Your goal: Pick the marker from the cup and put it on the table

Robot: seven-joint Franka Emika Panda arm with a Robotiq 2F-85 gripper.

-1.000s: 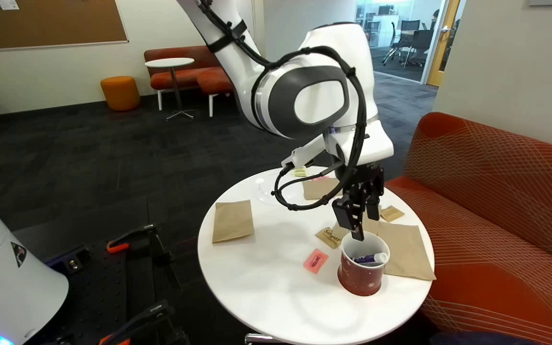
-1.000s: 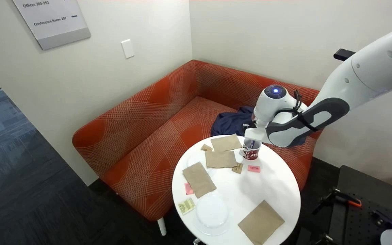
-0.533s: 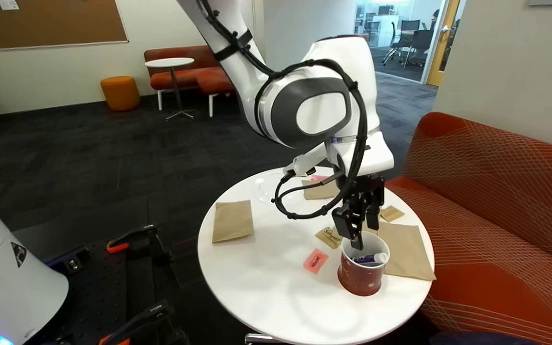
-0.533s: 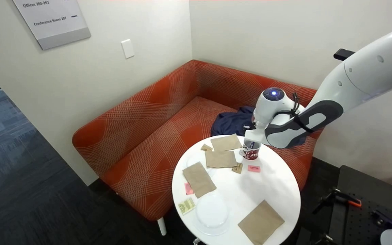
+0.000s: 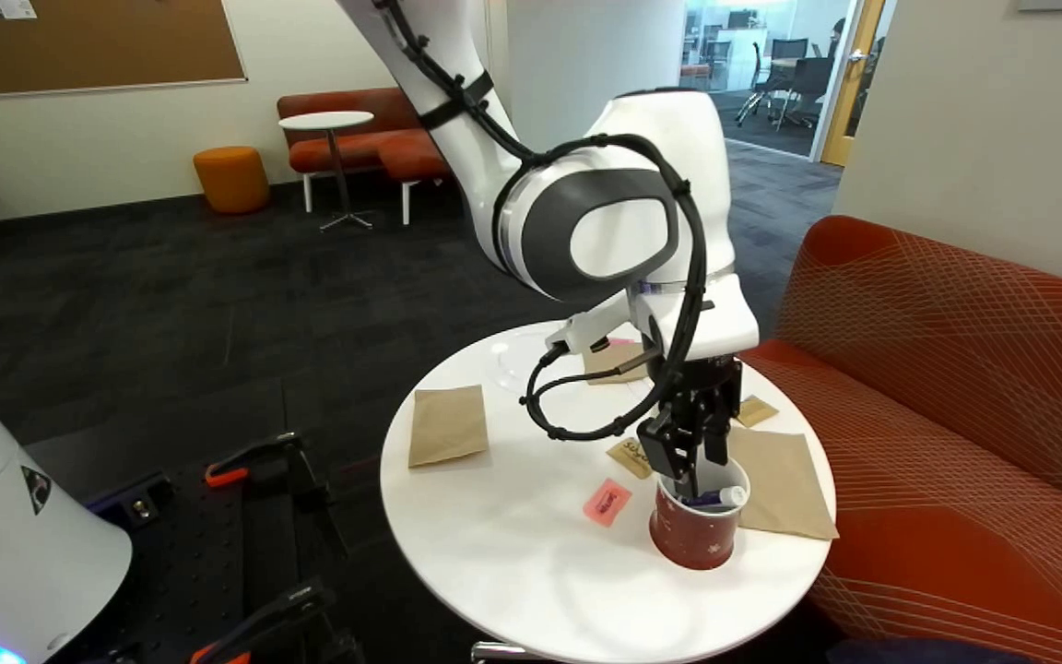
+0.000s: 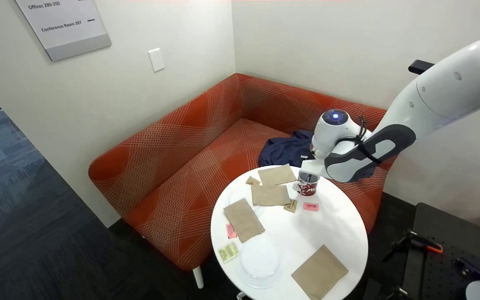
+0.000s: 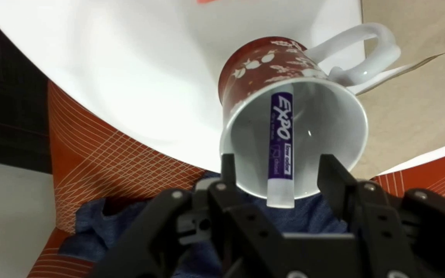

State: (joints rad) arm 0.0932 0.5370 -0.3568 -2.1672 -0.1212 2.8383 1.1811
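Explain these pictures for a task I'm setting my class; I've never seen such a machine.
It is a white, jointed robot arm with a black, two-fingered hand. Two cameras look on from outside; a third, on its wrist, gives the close-up. On the round, white-topped table are flat tan paper napkins, small pink and tan packets, a round, clear-looking plate and a squat, dark red mug, pale inside, with a slim purple marker leaning in it. Nothing is held: the hand is open, with gaps either side of the marker.
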